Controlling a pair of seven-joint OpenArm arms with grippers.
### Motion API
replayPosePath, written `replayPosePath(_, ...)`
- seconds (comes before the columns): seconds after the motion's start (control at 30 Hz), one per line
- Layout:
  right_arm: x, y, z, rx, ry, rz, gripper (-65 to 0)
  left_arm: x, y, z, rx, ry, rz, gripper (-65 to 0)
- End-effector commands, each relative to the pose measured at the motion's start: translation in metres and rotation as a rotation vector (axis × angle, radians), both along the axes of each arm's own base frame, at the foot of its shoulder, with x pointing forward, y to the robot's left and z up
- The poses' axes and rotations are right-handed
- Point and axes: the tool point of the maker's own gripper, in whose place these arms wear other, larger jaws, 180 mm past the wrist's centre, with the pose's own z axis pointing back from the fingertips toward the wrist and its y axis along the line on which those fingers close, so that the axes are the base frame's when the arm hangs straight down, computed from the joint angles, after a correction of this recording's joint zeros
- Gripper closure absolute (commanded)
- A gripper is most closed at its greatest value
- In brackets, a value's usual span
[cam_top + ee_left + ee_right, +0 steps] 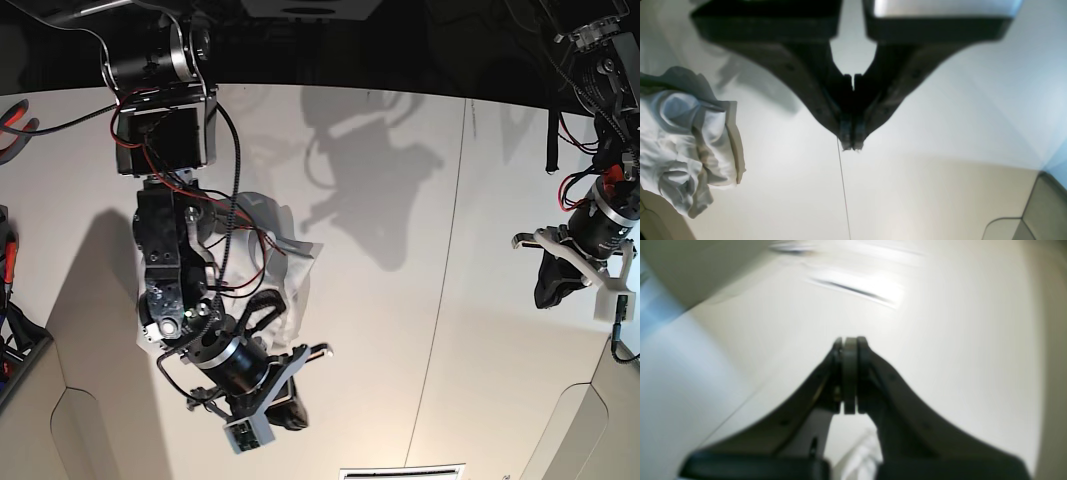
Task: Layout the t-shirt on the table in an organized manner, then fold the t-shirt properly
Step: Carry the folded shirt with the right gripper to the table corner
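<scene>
While the left wrist camera looks down, the left arm's dark tool (852,146) hangs closed over the wide, smooth white tabletop (940,133), its two tips pressed together with nothing between them. A thin dark seam line (843,186) runs across the surface from just below the tips. Off to one side lies the plain white, wrinkly cloth t-shirt (683,150), bunched in a crumpled heap, well apart from the tool. Beige cut-out corners (1040,213) show at the picture's edge.

From the right wrist camera, much is blurred. The right arm's dark tool (850,341) is closed too, holding nothing, with pale tabletop (957,356) beyond it. A little white cloth (862,456) shows low between the tool's arms.

Seen from the base camera, the t-shirt (290,265) sits crumpled on the tabletop (400,330), partly hidden behind the right arm, whose tool (285,415) hangs near it, toward the near edge. The left tool (552,285) hangs well away at the other side, across the seam line (445,300).
</scene>
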Motion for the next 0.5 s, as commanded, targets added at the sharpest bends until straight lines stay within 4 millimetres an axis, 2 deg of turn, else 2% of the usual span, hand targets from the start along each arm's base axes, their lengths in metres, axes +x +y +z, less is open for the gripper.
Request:
replayPosePath(0.0, -0.001, 0.0, 0.023, -0.016, -0.069, 0.056, 0.0, 0.004, 0.0, 0.015, 0.007, -0.055, -0.008, 0.0)
replayPosePath(0.1, -0.005, -0.021, 0.012, -0.139, -0.054, 0.07, 0.0, 0.004, 0.0, 0.014, 0.008, -0.048, -0.009, 0.0)
replayPosePath(0.3, -0.014, -0.074, -0.04, -0.379, 0.021, 0.115, 0.0, 0.003, 0.0, 0.013, 0.007, -0.042, -0.009, 0.0)
replayPosePath(0.47, -0.01, -0.105, -0.073, -0.402, 0.068, 0.114, 0.0, 0.003, 0.0, 0.013, 0.006, -0.042, -0.009, 0.0)
